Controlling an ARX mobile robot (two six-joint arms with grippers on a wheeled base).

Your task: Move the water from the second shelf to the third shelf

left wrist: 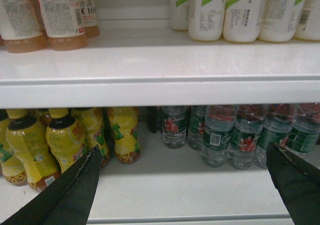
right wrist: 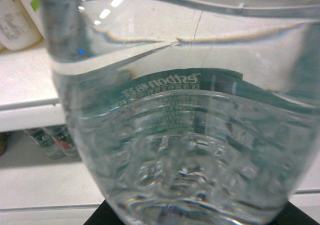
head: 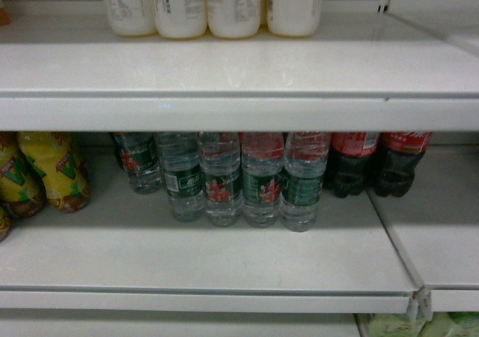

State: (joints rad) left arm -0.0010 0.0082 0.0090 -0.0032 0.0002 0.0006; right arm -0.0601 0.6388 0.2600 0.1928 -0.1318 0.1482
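Note:
A clear ribbed water bottle with a green label fills the right wrist view, tilted and very close to the camera. My right gripper is shut on it; only dark finger parts show at the bottom corners. Behind it lie a white shelf edge and more water bottles below. Several more water bottles stand in a row on the lower shelf. My left gripper is open and empty in front of that shelf, its fingers apart from the bottles. Neither gripper shows in the head view.
The upper shelf carries white bottles at the back. Yellow drink bottles stand left of the water and dark cola bottles to its right. Pale orange drinks sit upper left. Green packs lie below.

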